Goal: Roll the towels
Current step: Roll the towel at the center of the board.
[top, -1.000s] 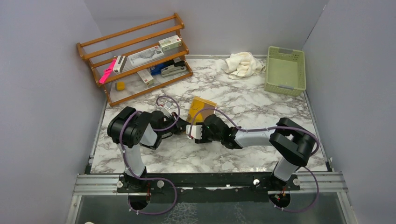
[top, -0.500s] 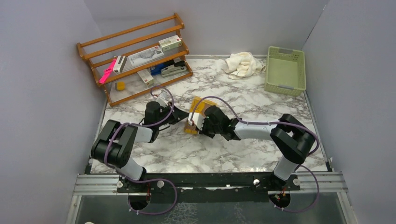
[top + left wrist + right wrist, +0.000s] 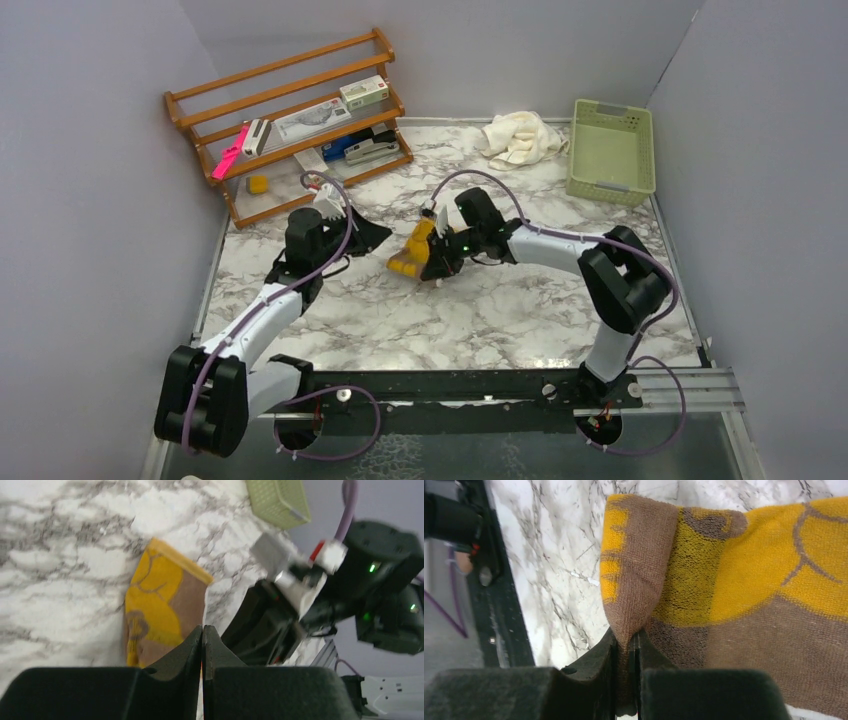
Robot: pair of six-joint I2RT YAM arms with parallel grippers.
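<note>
The mustard-yellow and brown towel (image 3: 409, 254) lies mid-table, folded, with one end lifted. My right gripper (image 3: 422, 262) is shut on a brown fold of that towel (image 3: 744, 570), and the pinched cloth shows between the right gripper (image 3: 626, 636) jaws. My left gripper (image 3: 376, 237) hovers just left of the towel, jaws pressed together with nothing in them. In the left wrist view the left gripper (image 3: 202, 630) points at the towel (image 3: 160, 600), with the right arm beside it. The cream towel (image 3: 520, 138) sits crumpled at the back of the table.
A pale green basket (image 3: 611, 150) stands at the back right, also seen as the basket (image 3: 277, 500) in the left wrist view. A wooden rack (image 3: 290, 120) with small boxes and stationery fills the back left. Grey walls enclose three sides.
My right gripper shut on the yellow towel and lifted its edge. My left arm moved and its gripper rose, staying just left of the towel.
</note>
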